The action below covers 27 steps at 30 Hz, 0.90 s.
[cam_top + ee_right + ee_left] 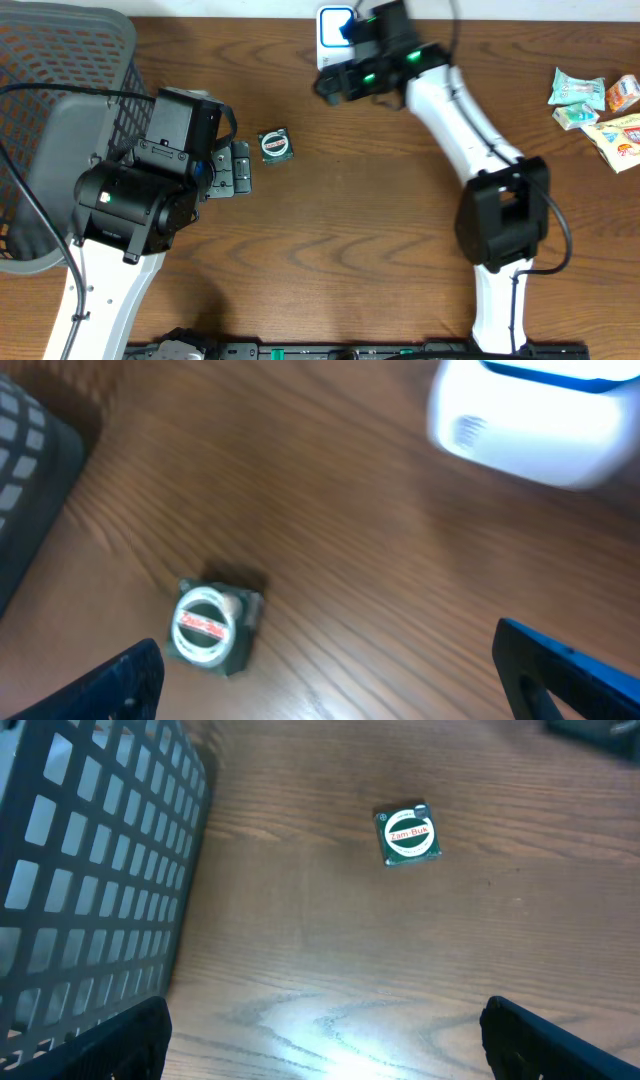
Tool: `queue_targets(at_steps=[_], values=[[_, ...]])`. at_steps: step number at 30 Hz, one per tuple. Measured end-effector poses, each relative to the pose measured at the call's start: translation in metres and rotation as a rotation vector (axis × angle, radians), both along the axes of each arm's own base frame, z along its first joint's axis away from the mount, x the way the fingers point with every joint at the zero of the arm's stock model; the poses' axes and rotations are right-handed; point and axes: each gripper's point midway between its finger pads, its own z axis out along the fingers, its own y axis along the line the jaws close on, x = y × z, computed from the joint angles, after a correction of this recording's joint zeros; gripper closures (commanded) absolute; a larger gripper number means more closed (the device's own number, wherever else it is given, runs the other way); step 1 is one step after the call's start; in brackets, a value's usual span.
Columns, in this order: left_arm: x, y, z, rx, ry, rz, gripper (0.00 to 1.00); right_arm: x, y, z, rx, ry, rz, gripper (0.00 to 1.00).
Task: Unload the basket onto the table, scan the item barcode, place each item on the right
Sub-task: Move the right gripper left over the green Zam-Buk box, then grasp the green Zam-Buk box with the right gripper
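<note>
Broadly, the wooden table [330, 220] is carrying a black mesh basket [50, 100] at its left edge. Both arms are hanging with fingers spread wide and empty: the left hand [238, 168] beside the basket, the right hand [335, 88] hovering by a white-and-blue device [333, 30], probably the scanner. Between them the small green Zam-Buk tin [274, 145] is lying flat, label up, squarish with no real long axis — well below the left hand's fingertips, making the right arm the nearer one.

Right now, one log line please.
left gripper open, empty | right gripper open, empty | tin on table, ungripped | white device far edge
</note>
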Motion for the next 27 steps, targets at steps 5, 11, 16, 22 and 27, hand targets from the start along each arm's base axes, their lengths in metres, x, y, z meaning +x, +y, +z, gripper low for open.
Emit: queue_targets(at_steps=[5,11,16,22,27], values=[[0.0,0.0,0.0,0.0,0.0,0.0,0.02,-0.014,0.045,-0.011,0.015,-0.054,0.032,0.01],[0.0,0.0,0.0,0.0,0.0,0.0,0.02,-0.037,0.083,-0.022,-0.021,-0.098,0.058,0.01],[0.0,0.0,0.0,0.0,0.0,0.0,0.02,-0.051,0.094,-0.036,-0.101,-0.118,0.004,0.01],[0.0,0.0,0.0,0.0,0.0,0.0,0.02,-0.058,0.098,-0.049,-0.126,-0.133,-0.029,0.01],[0.0,0.0,0.0,0.0,0.0,0.0,0.02,-0.06,0.098,-0.06,-0.114,-0.131,-0.063,0.01]])
